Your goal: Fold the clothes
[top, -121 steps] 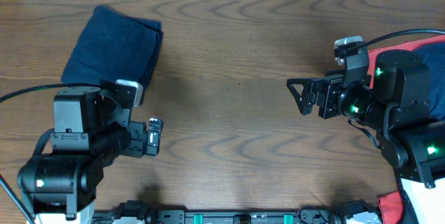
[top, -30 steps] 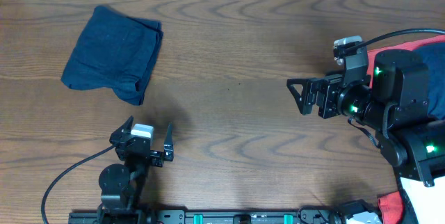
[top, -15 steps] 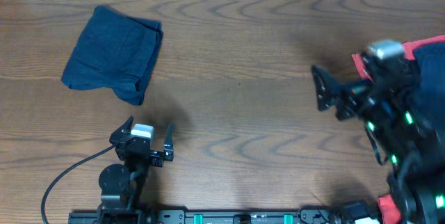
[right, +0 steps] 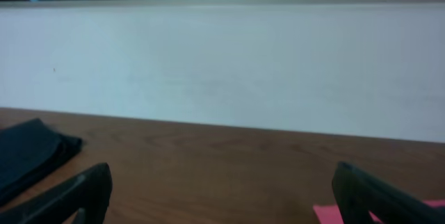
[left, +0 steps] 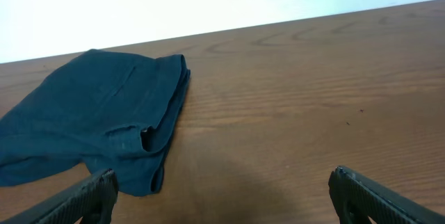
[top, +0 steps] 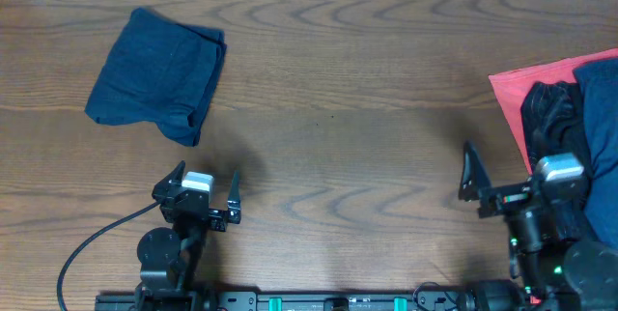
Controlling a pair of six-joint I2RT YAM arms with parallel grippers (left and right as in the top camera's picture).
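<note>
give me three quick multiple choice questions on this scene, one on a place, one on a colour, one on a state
1. Where do the navy shorts lie on the table?
A) centre
B) far left area
C) right edge

2. What colour is the flat cloth at the table's right edge?
A) green
B) yellow
C) red

3. How is the left gripper?
A) open, holding nothing
B) shut on the shorts
C) shut on a cable

Answers:
1 B, the overhead view shows them folded in the far left area.
2 C, the flat cloth is plainly red, with a black garment on it.
3 A, its fingers stand apart over bare wood.
</note>
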